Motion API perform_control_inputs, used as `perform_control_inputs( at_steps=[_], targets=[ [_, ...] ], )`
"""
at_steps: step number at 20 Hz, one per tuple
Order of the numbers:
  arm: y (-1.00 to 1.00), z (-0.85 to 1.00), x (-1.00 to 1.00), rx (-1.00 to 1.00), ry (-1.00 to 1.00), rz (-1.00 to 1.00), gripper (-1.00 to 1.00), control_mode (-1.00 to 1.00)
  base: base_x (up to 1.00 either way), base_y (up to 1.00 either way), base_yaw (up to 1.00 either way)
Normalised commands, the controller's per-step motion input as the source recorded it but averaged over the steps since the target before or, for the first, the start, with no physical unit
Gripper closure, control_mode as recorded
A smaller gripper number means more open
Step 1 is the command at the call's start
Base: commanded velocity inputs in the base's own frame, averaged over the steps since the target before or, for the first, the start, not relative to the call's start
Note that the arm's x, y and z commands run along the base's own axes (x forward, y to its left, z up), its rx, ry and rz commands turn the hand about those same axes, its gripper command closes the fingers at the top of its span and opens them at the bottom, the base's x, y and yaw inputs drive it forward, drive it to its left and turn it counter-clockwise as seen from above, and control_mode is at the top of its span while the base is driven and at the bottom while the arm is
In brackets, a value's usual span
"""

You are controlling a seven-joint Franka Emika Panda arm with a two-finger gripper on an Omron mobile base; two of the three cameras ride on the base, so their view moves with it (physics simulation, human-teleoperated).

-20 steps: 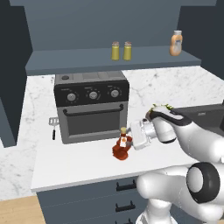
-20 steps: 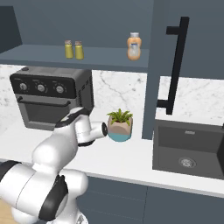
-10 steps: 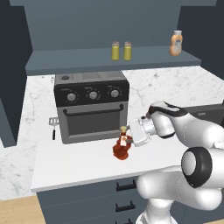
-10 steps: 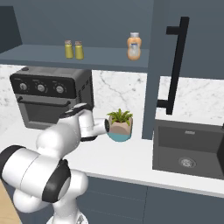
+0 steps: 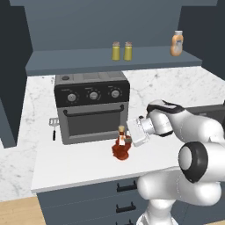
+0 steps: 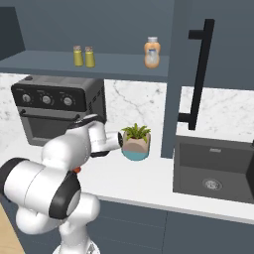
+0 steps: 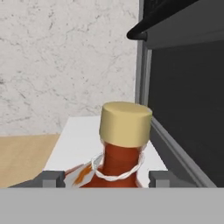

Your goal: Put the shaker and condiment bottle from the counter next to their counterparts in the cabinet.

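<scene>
A: We found the claw [image 7: 104, 180] spread wide, one dark fingertip on each side of the condiment bottle [image 7: 114, 151]. We could not tell if the fingertips [image 7: 50, 178] touched the glass, and nothing looked clamped.

B: Agreed. From the left base camera we saw the claw [image 5: 128, 139] right at the neck of the condiment bottle [image 5: 121, 146], and the bottle stood upright on the worktop [image 5: 79, 165], just in front of the black toaster oven [image 5: 91, 107].

A: The tan cap sat between the fingertips in the hand camera, with the white label lower on the body.

B: Containers next. In the cabinet [image 5: 110, 59] we counted two shakers on the shelf, side by side: the shaker [image 5: 116, 51] and its twin [image 5: 128, 51]. We could not tell the cap colours apart at that size.

A: The orange bottle [image 5: 176, 43] stood well apart from them on the same shelf, off to the right.

B: On the right base camera we noted a potted plant [image 6: 135, 143] on the worktop [image 6: 149, 181], near the arm, and the dark sink [image 6: 214, 171] set into the worktop beyond it.

A: We also logged a spatula [image 5: 53, 126] lying left of the oven.
</scene>
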Motion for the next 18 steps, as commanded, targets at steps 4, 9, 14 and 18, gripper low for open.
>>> perform_control_inputs(
  at_steps=[4,9,14,18],
  targets=[
    [0.00,-0.15,0.00,0.00,0.00,0.02,1.00,-1.00,0.00,0.00,0.00],
    [0.00,-0.08,0.00,0.00,0.00,0.01,1.00,-1.00,0.00,0.00,0.00],
    [0.00,0.09,-0.10,0.00,-0.03,0.00,1.00,-1.00,0.00,0.00,0.00],
    [0.00,0.42,-0.36,0.00,-0.03,-0.03,1.00,-1.00,0.00,0.00,0.00]
  ],
)
